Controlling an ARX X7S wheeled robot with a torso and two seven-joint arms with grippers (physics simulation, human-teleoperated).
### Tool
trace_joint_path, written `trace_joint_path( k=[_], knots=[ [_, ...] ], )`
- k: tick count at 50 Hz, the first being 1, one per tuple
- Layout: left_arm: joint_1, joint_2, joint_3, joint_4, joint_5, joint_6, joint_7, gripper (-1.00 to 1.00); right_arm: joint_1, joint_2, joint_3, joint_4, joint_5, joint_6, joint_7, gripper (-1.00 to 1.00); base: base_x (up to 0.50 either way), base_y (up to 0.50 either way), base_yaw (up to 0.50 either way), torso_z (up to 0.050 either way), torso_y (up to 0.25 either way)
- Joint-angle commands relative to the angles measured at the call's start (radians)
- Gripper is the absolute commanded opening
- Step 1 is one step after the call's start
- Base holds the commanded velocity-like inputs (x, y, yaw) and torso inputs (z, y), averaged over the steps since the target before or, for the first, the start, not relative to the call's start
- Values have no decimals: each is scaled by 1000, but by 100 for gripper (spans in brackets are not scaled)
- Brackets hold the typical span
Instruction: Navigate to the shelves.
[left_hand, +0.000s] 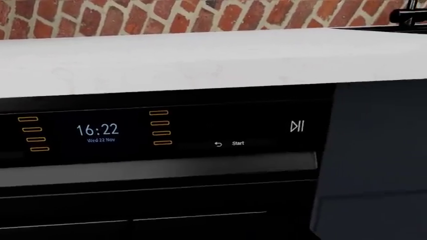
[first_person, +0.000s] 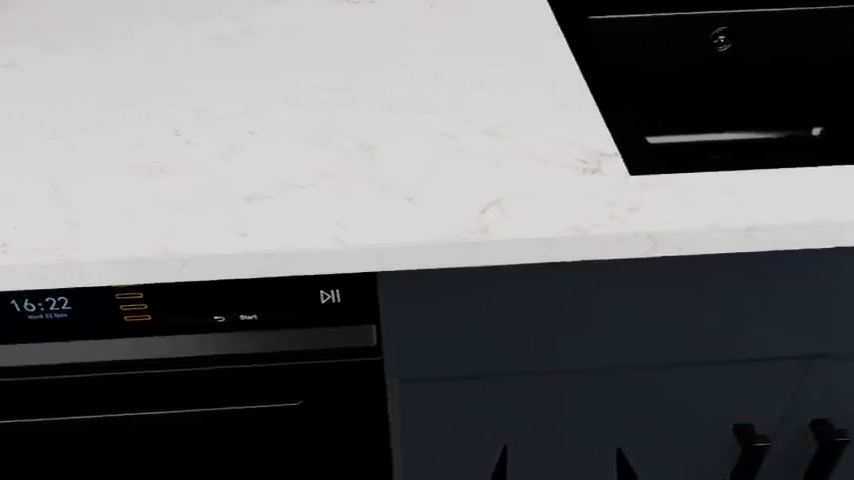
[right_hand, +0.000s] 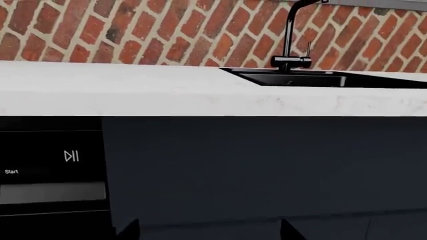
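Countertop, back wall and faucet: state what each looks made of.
Countertop: looks like white marble or quartz, matte, with faint grey veining. Back wall: red brick with pale mortar joints. Faucet: probably black-coated metal, judging by its slim dark spout; uncertain in a render.

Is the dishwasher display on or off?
On: the dishwasher display is lit, showing 16:22 and a date, with Start beside it.

A white marble countertop is backed by a red brick wall; a black sink, dishwasher panel and dark cabinet fronts are fitted below
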Motion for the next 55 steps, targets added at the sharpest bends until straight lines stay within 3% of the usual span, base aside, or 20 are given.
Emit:
trace_joint_path(
  k=[1,55],
  knots=[
    [-1,4,-5,-15,1,42,21,100,-2,-5,11,-9,0,6,-7,100,-229,26,-500,0,0],
    [-19,-33,40,-40,-39,59,-16,100,23,27,-34,20,41,9,52,100,-233,69,-500,0,0]
  ],
)
